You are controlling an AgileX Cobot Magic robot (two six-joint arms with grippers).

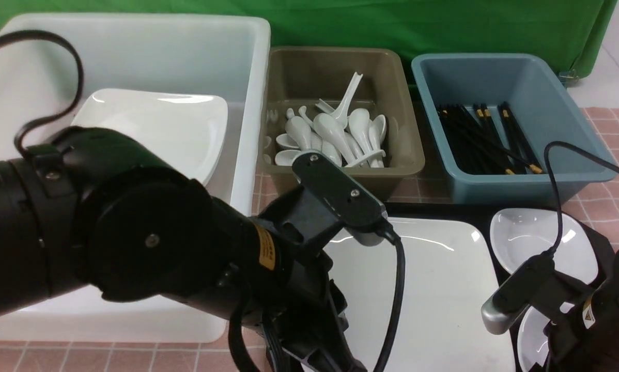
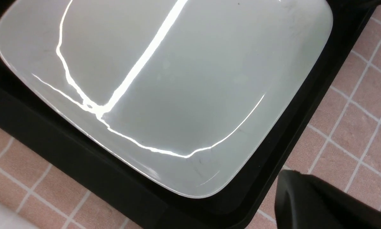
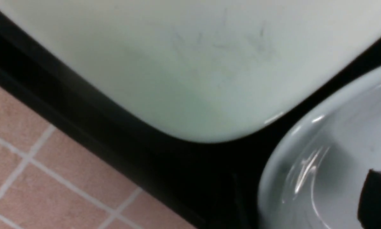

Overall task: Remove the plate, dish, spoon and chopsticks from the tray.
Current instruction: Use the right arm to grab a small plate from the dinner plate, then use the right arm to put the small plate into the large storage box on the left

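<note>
The large white square plate (image 1: 444,294) lies on the black tray (image 1: 433,210). Two small deep white dishes sit on the tray to the plate's right, one farther (image 1: 542,243) and one nearer (image 1: 530,336). The left arm reaches over the plate's near left corner. The left wrist view shows that corner of the plate (image 2: 177,95), the tray rim (image 2: 82,165) and one dark finger (image 2: 321,203) over the tablecloth beside the tray. The right wrist view shows a plate corner (image 3: 193,63), the nearer dish (image 3: 321,178) and one finger (image 3: 376,197) over the dish. No spoon or chopsticks show on the tray.
A big white bin (image 1: 247,67) at the back left holds another white plate (image 1: 159,129). An olive bin (image 1: 407,150) holds several white spoons. A blue bin (image 1: 562,88) holds black chopsticks. Pink checked cloth (image 1: 614,206) covers the table.
</note>
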